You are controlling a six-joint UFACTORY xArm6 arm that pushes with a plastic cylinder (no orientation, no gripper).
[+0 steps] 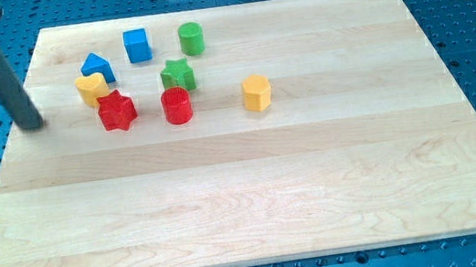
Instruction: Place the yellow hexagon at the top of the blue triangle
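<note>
The yellow hexagon [256, 92] stands alone right of the block cluster, toward the board's middle. The blue triangle [98, 67] sits at the upper left, touching a yellow heart-like block [91, 88] just below it. My tip [32, 125] is the lower end of the dark rod at the far left of the board. It is left of the red star [116, 111] and well apart from every block. It is far left of the yellow hexagon.
A blue cube [137, 45] and a green cylinder [191, 38] stand near the board's top edge. A green star [178, 74] and a red cylinder [176, 106] lie between the cluster and the hexagon. The wooden board [255, 196] lies on a blue perforated table.
</note>
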